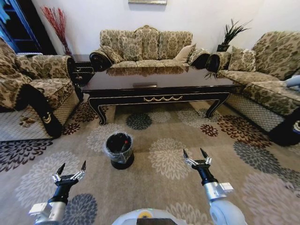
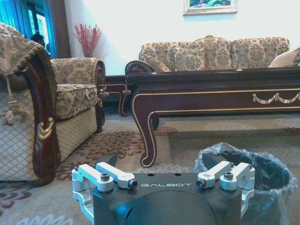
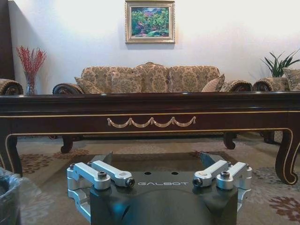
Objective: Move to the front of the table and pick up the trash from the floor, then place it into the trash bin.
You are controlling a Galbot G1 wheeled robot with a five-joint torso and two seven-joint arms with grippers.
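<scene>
In the head view's lower left, the left tool (image 1: 71,168) hung over the floor (image 1: 164,187), fingers spread wide, gripping nothing. Just left of centre stood the trash bin (image 1: 119,150) before the long dark worktop (image 1: 154,89). At lower right, the right tool (image 1: 197,155) was equally wide and unladen.

"GALBOT", white lettering: on black body of left gripper (image 2: 163,174); same on right gripper (image 3: 159,172). No other legible text.
</scene>
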